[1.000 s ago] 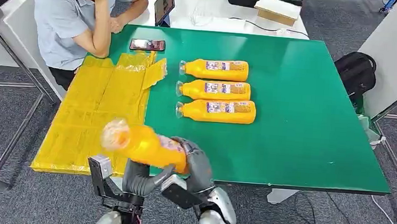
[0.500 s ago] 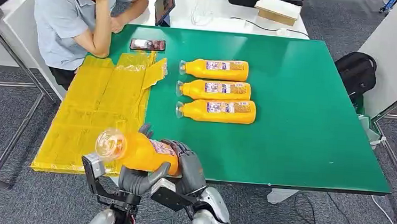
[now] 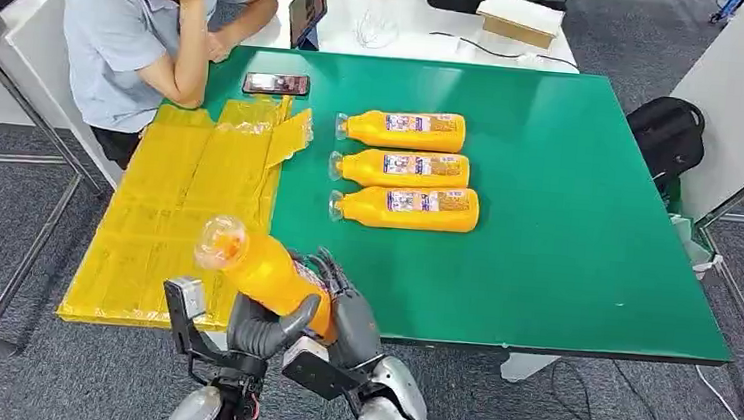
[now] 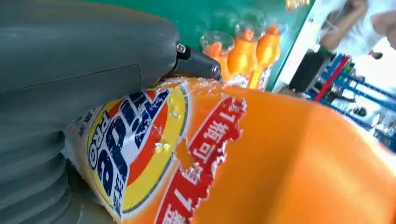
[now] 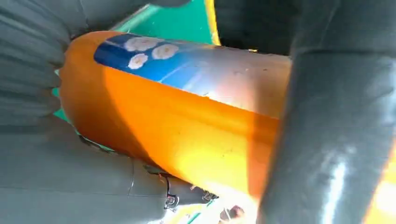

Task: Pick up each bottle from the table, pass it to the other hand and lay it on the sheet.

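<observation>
- Two hands meet on one bottle (image 3: 265,270) just off the near edge of the counter (image 3: 567,235), its cap end tilted up toward the left: this looks like the hand-over itself.
- The left hand (image 3: 263,327) cups the bottle's body from below, thumb curled over it; the right hand (image 3: 345,313) wraps the base end, fingers open to let it go.
- The left hand's grip probably keeps the bottle from slipping mid-transfer.
- The yellow sheet (image 3: 183,205) lies on the counter's left side, nearest the left hand, which suits that hand doing the laying.
- Three more bottles (image 3: 403,168) lie side by side mid-counter, caps pointing left, apart from the sheet.
- Which hand carries the weight I cannot tell; the wrist views are too close, showing label and grey cover.
</observation>
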`<state>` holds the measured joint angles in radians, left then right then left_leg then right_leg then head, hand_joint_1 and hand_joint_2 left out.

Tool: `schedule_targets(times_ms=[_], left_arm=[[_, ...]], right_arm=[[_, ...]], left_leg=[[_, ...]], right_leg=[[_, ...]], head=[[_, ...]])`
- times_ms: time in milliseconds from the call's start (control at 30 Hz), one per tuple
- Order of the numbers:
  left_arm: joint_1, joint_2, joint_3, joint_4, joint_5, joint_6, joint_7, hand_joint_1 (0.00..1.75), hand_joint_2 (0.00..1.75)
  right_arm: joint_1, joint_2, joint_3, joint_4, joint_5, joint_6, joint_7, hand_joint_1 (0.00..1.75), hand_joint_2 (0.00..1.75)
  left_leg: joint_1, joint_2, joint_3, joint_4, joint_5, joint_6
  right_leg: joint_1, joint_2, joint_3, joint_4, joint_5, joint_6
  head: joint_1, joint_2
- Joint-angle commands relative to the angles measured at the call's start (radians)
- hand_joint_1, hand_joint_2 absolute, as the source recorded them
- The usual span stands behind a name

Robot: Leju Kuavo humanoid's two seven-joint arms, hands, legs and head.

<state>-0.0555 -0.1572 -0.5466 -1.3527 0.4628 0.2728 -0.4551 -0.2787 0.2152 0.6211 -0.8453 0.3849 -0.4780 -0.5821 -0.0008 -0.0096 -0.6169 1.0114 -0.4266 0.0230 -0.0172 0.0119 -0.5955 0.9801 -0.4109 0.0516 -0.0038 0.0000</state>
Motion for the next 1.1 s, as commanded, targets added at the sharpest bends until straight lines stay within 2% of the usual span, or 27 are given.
schedule_targets(times_ms=[33,67,100,200,300,400,567,733,800,900,933,967,1100], left_arm=[[-0.011,-0.001,0.068,-0.084,0.063,0.074,-0.058,1.75,1.75],[-0.011,-0.001,0.068,-0.084,0.063,0.074,-0.058,1.75,1.75],[-0.003,0.000,0.096,-0.103,0.070,0.084,-0.077,1.75,1.75],[0.020,-0.030,0.137,-0.120,0.082,0.112,-0.096,1.75,1.75],[0.012,-0.035,0.196,-0.086,0.055,0.170,-0.104,1.75,1.75],[-0.002,-0.031,0.246,-0.046,-0.091,0.283,-0.240,1.75,1.75],[-0.019,0.006,0.259,-0.018,-0.314,0.394,-0.243,1.75,1.75],[-0.024,0.007,0.261,-0.007,-0.334,0.401,-0.243,1.75,1.75],[-0.044,-0.015,0.317,0.067,-0.559,0.425,-0.226,1.75,1.75],[-0.105,-0.085,0.496,0.178,-0.943,0.425,-0.235,1.75,1.75],[-0.124,-0.079,0.505,0.208,-1.012,0.425,-0.217,1.75,1.75],[-0.186,-0.062,0.520,0.300,-1.213,0.425,-0.122,1.75,1.75],[-0.338,0.016,0.468,0.575,-1.461,0.425,0.019,1.75,1.75]], right_arm=[[0.005,-0.004,0.076,0.061,-0.058,-0.017,-0.055,0.00,1.75],[0.005,-0.004,0.076,0.061,-0.058,-0.017,-0.055,0.00,1.75],[0.005,-0.002,0.070,0.063,-0.076,-0.009,-0.059,0.00,0.00],[0.009,-0.003,0.065,0.056,-0.091,-0.004,-0.069,0.00,0.00],[0.021,-0.009,0.054,0.033,-0.108,-0.050,-0.107,0.00,0.00],[0.041,-0.028,0.056,-0.016,-0.132,-0.084,-0.116,0.00,0.00],[0.056,-0.038,0.039,0.003,-0.141,-0.111,-0.116,0.00,0.00],[0.058,-0.039,0.037,0.002,-0.143,-0.112,-0.116,0.00,0.00],[0.066,-0.041,0.035,-0.001,-0.153,-0.110,-0.116,0.00,0.00],[0.071,-0.049,0.061,-0.023,-0.171,-0.088,-0.116,0.00,0.00],[0.068,-0.048,0.067,-0.024,-0.171,-0.085,-0.116,0.00,0.00],[0.064,-0.043,0.075,-0.030,-0.190,-0.063,-0.116,0.00,0.00],[0.063,-0.030,0.096,-0.048,-0.210,-0.031,-0.116,0.00,0.00]], left_leg=[[0.001,0.000,0.005,0.000,-0.002,-0.002],[0.001,0.000,0.004,-0.001,-0.002,-0.001],[0.001,-0.001,0.003,0.000,-0.001,-0.001],[0.001,0.000,0.004,0.000,-0.002,-0.001],[0.001,0.000,0.004,-0.001,-0.001,-0.001],[0.001,-0.001,0.003,-0.001,-0.001,-0.001],[0.001,-0.001,0.005,-0.002,-0.001,-0.002],[0.001,0.000,0.003,-0.001,-0.001,-0.001],[0.001,-0.001,0.005,-0.001,-0.001,-0.002],[0.001,-0.002,0.005,-0.002,0.000,-0.002],[0.001,-0.002,0.006,-0.002,-0.001,-0.002],[0.001,-0.002,0.003,-0.001,0.000,-0.001],[0.002,-0.002,0.007,-0.001,-0.001,-0.003]], right_leg=[[0.001,-0.002,0.005,-0.001,-0.002,-0.002],[0.001,-0.001,0.004,-0.001,-0.002,-0.002],[0.001,-0.002,0.003,-0.001,-0.001,-0.002],[0.002,-0.001,0.004,-0.001,-0.001,-0.002],[0.001,-0.001,0.004,-0.001,-0.001,-0.002],[0.001,-0.002,0.004,-0.002,-0.001,-0.002],[0.001,-0.003,0.006,-0.002,-0.002,-0.002],[0.001,-0.002,0.004,-0.001,-0.001,-0.002],[0.001,-0.003,0.006,-0.001,-0.002,-0.002],[0.001,-0.003,0.006,-0.002,-0.001,-0.002],[0.002,-0.004,0.007,-0.002,-0.002,-0.003],[0.001,-0.003,0.003,-0.001,0.000,-0.002],[0.002,-0.005,0.008,-0.001,-0.002,-0.004]], head=[[0.000,0.000],[0.000,0.000],[0.000,0.000],[0.000,0.000],[0.000,0.000],[0.000,0.000],[0.000,0.000],[0.000,0.000],[0.000,0.000],[0.000,0.000],[0.000,0.000],[0.000,0.000],[0.000,0.000]])
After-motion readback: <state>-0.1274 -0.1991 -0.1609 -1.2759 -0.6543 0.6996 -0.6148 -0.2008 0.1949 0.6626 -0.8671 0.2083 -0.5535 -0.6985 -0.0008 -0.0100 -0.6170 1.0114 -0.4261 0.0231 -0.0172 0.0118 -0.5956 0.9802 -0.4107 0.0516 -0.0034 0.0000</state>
